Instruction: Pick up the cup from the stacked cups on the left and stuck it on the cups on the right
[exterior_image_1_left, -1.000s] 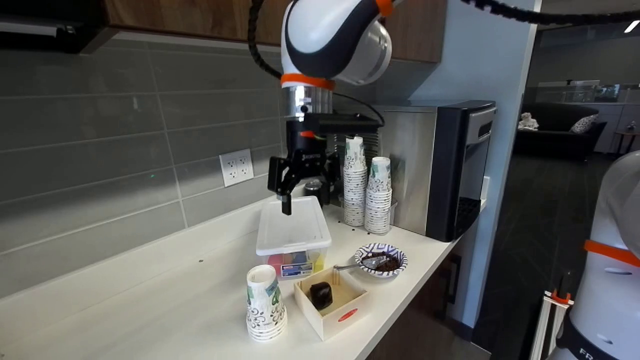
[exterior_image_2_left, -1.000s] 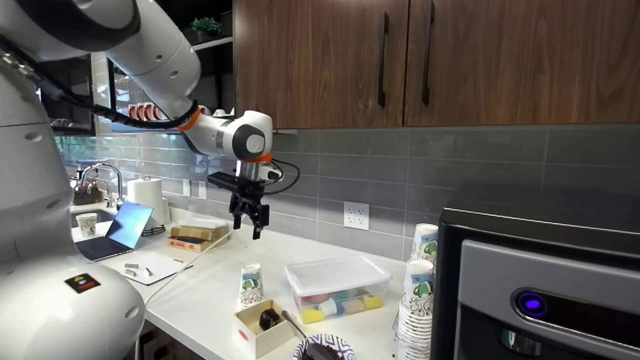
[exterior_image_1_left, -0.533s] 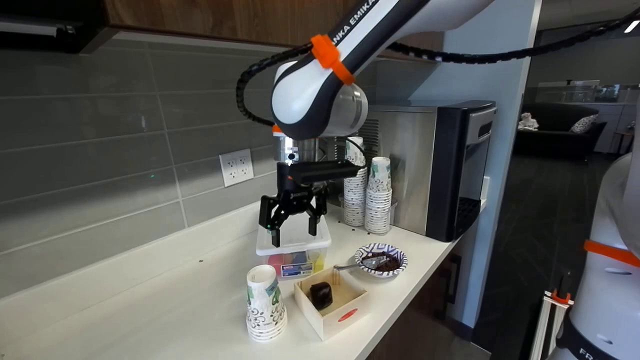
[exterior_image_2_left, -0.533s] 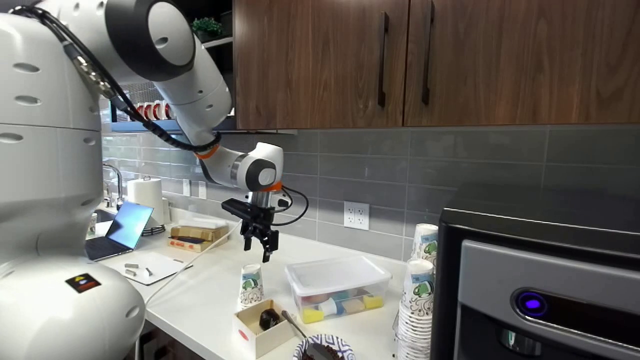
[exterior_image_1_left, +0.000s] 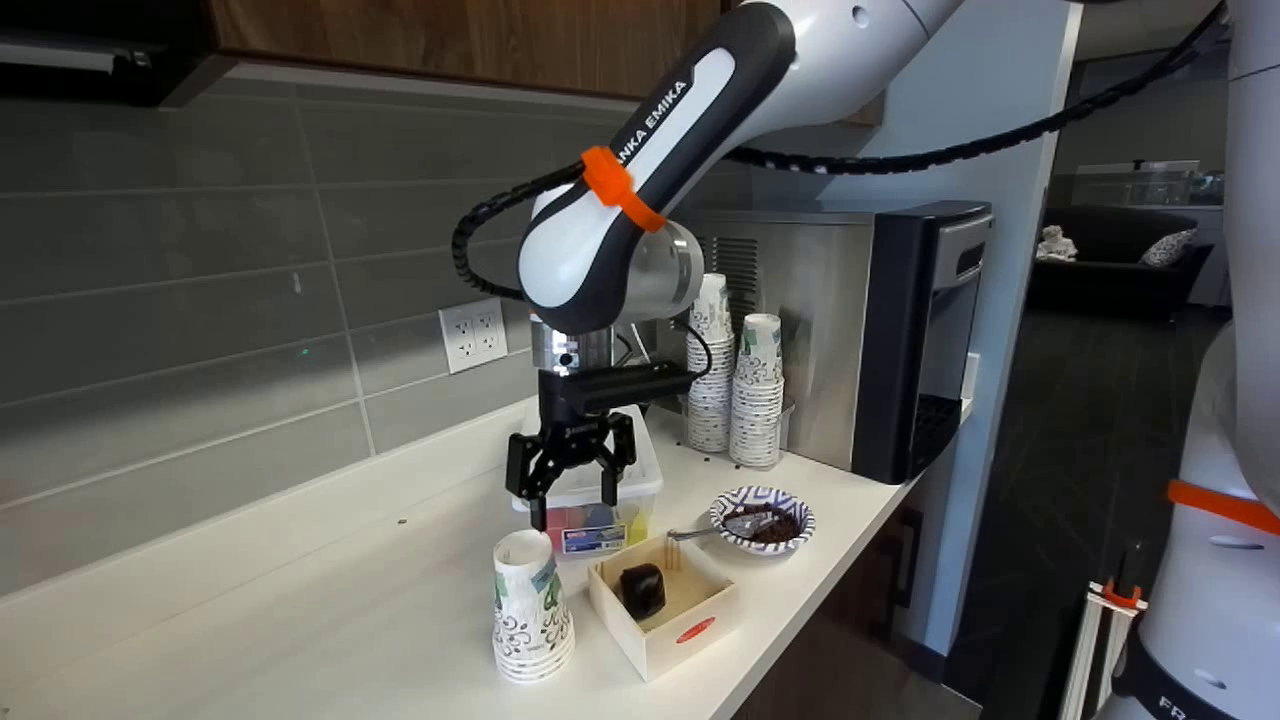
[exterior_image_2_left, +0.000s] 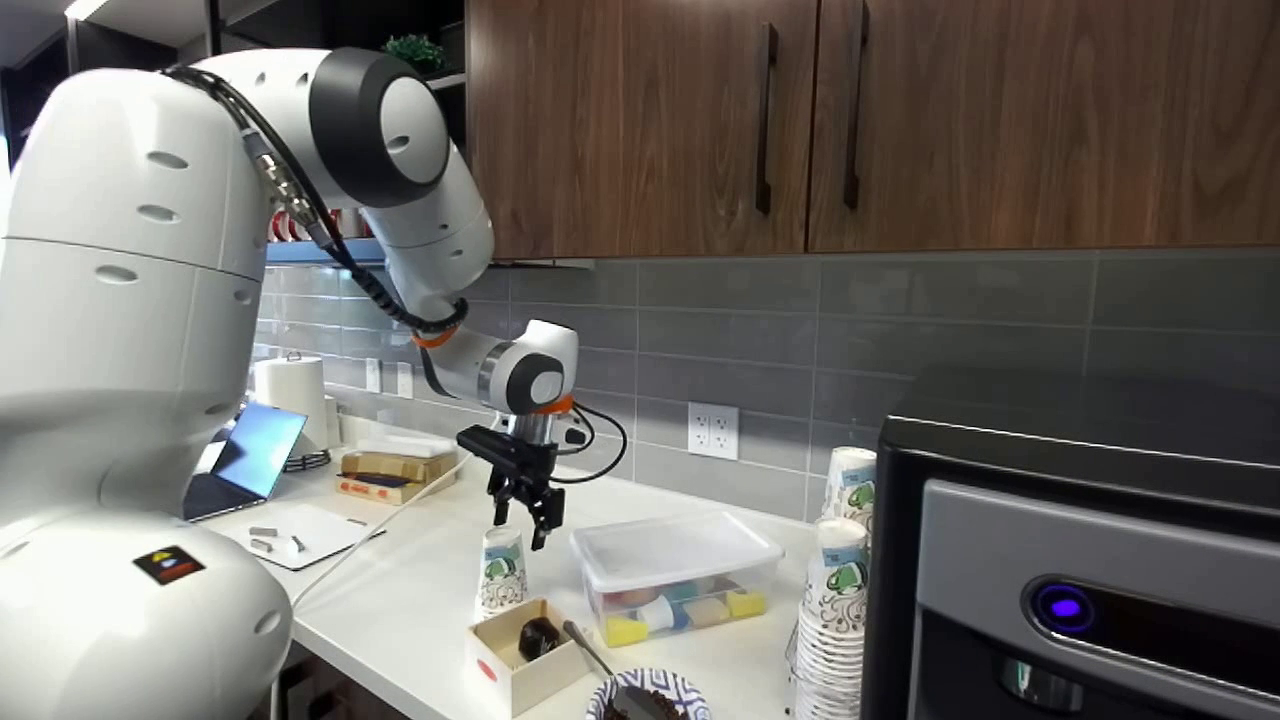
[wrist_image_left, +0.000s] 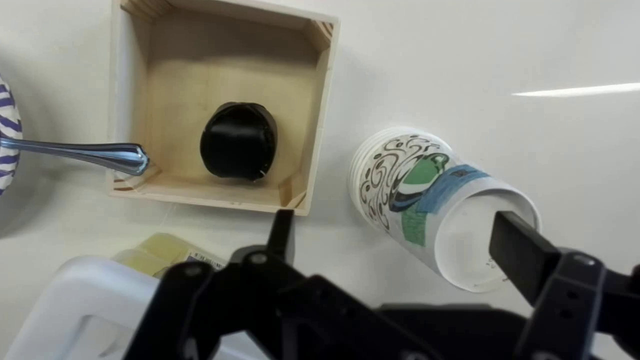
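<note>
A short stack of upside-down white patterned paper cups stands upright on the counter, in both exterior views (exterior_image_1_left: 530, 610) (exterior_image_2_left: 502, 572) and in the wrist view (wrist_image_left: 425, 195). Two tall stacks of the same cups, a nearer one (exterior_image_1_left: 758, 400) (exterior_image_2_left: 838, 600) and a farther one (exterior_image_1_left: 710, 375) (exterior_image_2_left: 852, 487), stand beside the steel machine; they are out of the wrist view. My gripper (exterior_image_1_left: 574, 503) (exterior_image_2_left: 520, 528) (wrist_image_left: 397, 230) is open and empty, fingers pointing down. It hangs just above the short stack and off to its storage-box side. One finger overlaps the top cup's base in the wrist view, apparently without touching.
A wooden box (exterior_image_1_left: 715, 622) with a dark object (exterior_image_1_left: 642, 590) stands close beside the short stack. A lidded clear storage box (exterior_image_2_left: 680, 560) and a patterned bowl (exterior_image_1_left: 805, 515) with a spoon are nearby. The machine (exterior_image_1_left: 820, 340) and tiled wall (exterior_image_1_left: 200, 400) bound the counter.
The gripper has come down and away from the tall stacks toward the short stack, staying open. The cups and other objects have not moved.
</note>
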